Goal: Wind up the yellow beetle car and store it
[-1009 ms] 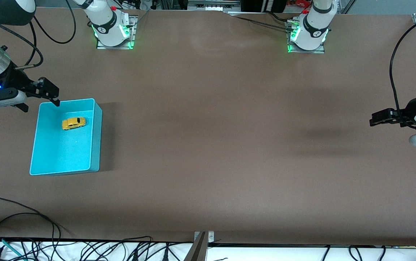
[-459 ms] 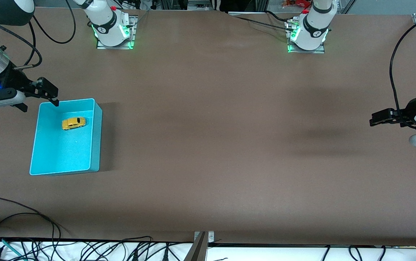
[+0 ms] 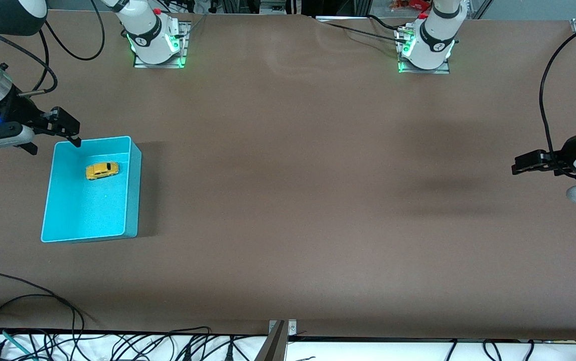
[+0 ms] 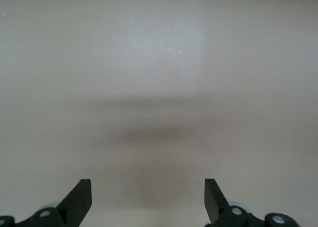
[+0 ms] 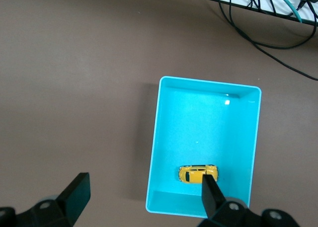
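Observation:
The yellow beetle car (image 3: pixel 102 170) lies in the turquoise bin (image 3: pixel 87 213), in the half farther from the front camera. My right gripper (image 3: pixel 54 145) hangs open and empty in the air over the bin's corner at the right arm's end of the table. In the right wrist view one fingertip (image 5: pixel 209 187) overlaps the car (image 5: pixel 195 174) and the other is over bare table beside the bin (image 5: pixel 208 127). My left gripper (image 3: pixel 516 167) waits open and empty over bare table at the left arm's end. The left wrist view shows only its fingers (image 4: pixel 82 194) and tabletop.
Loose black cables (image 3: pixel 42 321) run along the table edge nearest the front camera, close to the bin (image 5: pixel 258 23). The two arm bases (image 3: pixel 155 45) (image 3: pixel 426 47) stand at the table's edge farthest from that camera. Brown tabletop (image 3: pixel 293 190) spreads between the bin and the left gripper.
My right gripper has stayed over the bin's corner. The car, the bin and the left arm have not moved.

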Controlling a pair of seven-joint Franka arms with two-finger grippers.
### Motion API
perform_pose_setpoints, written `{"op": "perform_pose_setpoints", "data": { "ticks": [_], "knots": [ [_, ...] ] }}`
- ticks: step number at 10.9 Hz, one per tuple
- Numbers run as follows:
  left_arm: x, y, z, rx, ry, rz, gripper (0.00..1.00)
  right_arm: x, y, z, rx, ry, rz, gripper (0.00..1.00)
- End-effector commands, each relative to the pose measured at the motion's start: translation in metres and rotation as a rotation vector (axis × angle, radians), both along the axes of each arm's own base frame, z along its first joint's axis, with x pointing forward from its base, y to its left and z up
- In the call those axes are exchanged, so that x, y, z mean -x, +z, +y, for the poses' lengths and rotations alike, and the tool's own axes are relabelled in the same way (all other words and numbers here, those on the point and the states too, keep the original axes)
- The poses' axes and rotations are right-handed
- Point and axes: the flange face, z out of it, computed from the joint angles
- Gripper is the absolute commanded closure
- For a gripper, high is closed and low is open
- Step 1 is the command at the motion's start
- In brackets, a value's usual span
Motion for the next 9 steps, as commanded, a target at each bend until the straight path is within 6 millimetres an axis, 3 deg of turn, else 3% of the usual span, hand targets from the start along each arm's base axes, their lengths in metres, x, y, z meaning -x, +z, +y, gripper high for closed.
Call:
{"op": "perform_pose_setpoints", "data": {
  "ticks": [1, 9],
  "knots": [
    [0.0014, 0.0074, 0.0, 0.015, -0.012, -0.011, 0.0, -0.0031, 0.0094, -0.0056, 0.014, -0.012, -0.003, 0.0],
    [0.001, 0.0065, -0.0017, 0.016, -0.015, -0.009, 0.0, -0.0036, 0.0123, -0.0119, 0.015, -0.023, -0.007, 0.0]
  ]
}}
